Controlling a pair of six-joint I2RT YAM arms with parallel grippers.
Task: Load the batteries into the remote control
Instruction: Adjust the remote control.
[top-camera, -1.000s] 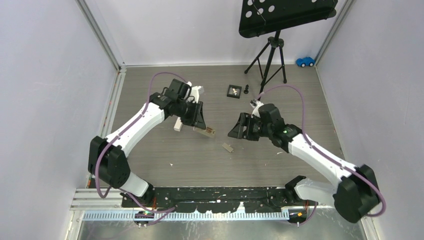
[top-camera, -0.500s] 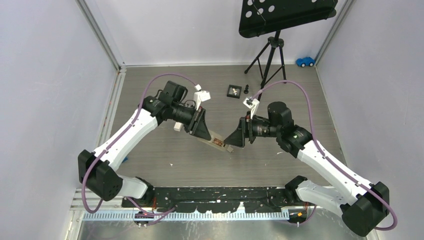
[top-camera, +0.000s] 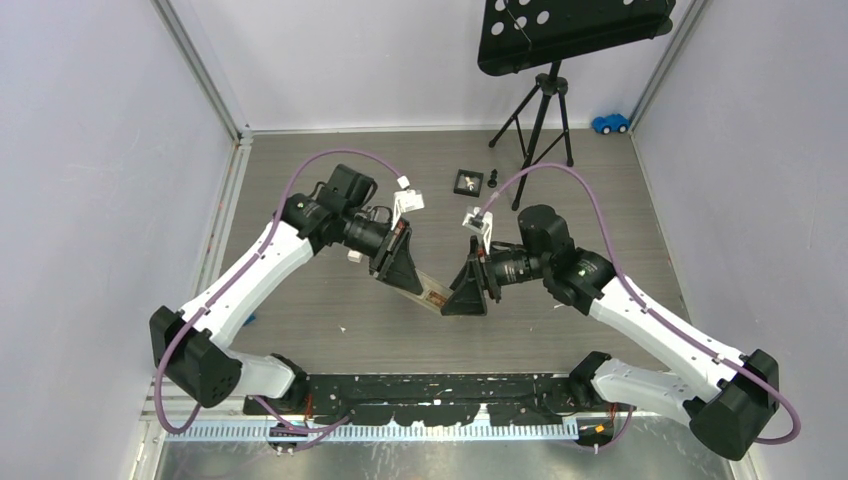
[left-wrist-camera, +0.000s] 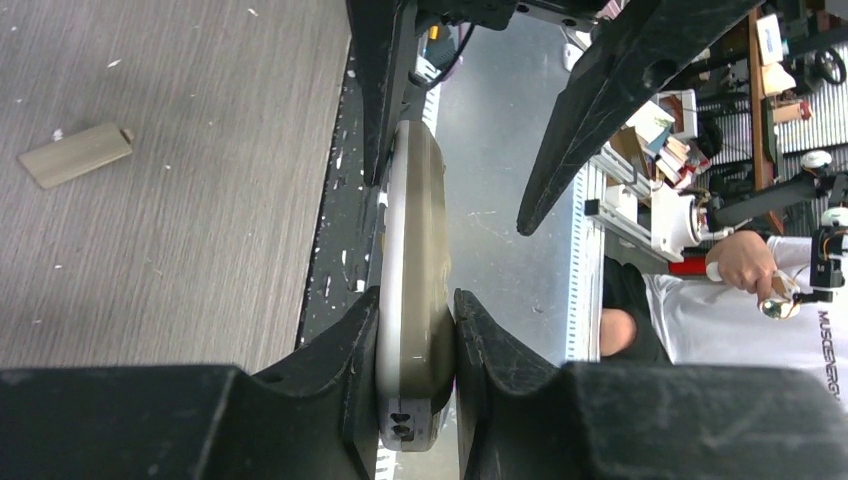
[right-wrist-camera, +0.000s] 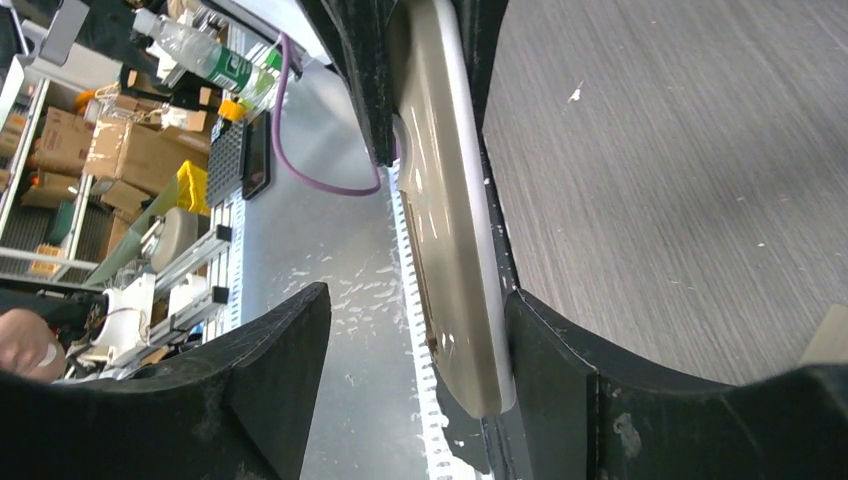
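Handover, or a two-armed steadying, seems to be the step in hand. Above the middle of the bench (top-camera: 330, 190), the left claw (top-camera: 408, 283) pinches one end of the remote (top-camera: 432, 293) edgewise, pads pressed to both flat faces. The right claw (top-camera: 466, 297) stands spread around the other end. In its wrist view one finger (right-wrist-camera: 545, 350) lies along the remote (right-wrist-camera: 450, 230) and the other is well apart.

The top view hints at brownish contacts on the remote's upper face, so the compartment is probably open. A tan flat piece (left-wrist-camera: 75, 155) lying on the bench may be its cover. No batteries can be made out in any view, so loading looks not yet begun.

The next move calls for the right claw to close on the remote and the left to let go, then grip it again.

The remote carries no readable marking. Past the bench edge, lettering runs down a white shirt (left-wrist-camera: 760, 340), too small to read surely. A bottle (right-wrist-camera: 205, 60) has a green label, unreadable. Farther back stand a tripod (top-camera: 533, 120) and a blue toy car (top-camera: 610, 123).
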